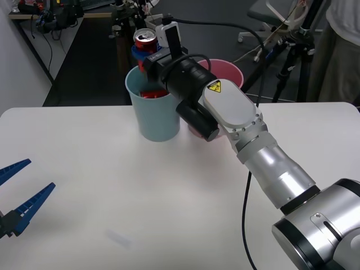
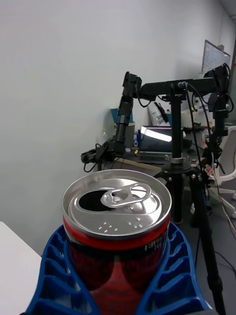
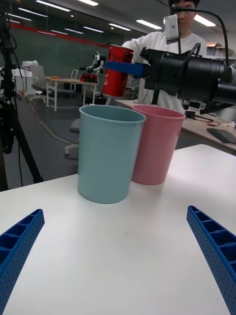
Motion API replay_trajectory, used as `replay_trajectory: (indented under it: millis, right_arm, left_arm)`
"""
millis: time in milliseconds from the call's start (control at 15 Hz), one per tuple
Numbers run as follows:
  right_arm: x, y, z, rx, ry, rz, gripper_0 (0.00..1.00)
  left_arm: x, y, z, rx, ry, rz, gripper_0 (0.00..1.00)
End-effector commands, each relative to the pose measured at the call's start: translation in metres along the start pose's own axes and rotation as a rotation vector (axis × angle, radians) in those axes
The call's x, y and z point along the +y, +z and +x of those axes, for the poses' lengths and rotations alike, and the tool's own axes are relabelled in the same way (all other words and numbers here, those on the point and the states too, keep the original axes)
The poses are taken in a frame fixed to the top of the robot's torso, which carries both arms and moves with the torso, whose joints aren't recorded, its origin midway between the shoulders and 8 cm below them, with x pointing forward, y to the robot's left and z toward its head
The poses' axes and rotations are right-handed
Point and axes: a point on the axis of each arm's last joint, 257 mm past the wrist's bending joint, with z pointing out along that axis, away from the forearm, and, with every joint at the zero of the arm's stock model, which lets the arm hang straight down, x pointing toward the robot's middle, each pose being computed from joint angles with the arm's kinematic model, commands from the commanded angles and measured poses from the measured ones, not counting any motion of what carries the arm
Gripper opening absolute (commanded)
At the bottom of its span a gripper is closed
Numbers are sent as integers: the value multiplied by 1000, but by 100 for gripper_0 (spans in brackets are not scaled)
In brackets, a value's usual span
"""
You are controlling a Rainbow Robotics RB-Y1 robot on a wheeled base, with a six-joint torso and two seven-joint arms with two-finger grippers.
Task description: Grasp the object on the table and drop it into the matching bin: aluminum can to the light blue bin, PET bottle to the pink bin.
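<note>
Right gripper: we are clamping the right gripper (image 2: pixel 118 290) on the aluminum can (image 2: pixel 117 224), its 2 blue ribbed fingers (image 2: pixel 56 275) pressing on either side of the red body just below the silver lid
Can: we are holding it upright in the air, pull tab up, above the far rim of the light blue bin (image 1: pixel 153 109); in the left wrist view the can (image 3: pixel 114 70) is hanging above that bin (image 3: pixel 109 152), well off the table (image 1: pixel 112 191)
Pink bin: the pink bin (image 1: pixel 225 76) is standing just beside the blue one, touching or nearly so, and we are not aiming at it
Left gripper: we are keeping the left gripper (image 1: pixel 14 194) well above the near left of the table, fingers spread apart, holding nothing
Done: grasp and lift look complete, and the carry is nearly so
Left to do: we are judging that only the release into the light blue bin remains; something red is already lying inside that bin
</note>
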Motion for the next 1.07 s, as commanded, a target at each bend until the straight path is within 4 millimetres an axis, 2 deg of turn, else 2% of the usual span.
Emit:
replay_trajectory:
  millis: [67,1067]
  right_arm:
    - [0,0,0,0,5,1,100]
    - [-11,-7,-2,-4,11,1,100]
  left_arm:
    - [0,0,0,0,0,0,100]
    - [0,0,0,0,0,0,100]
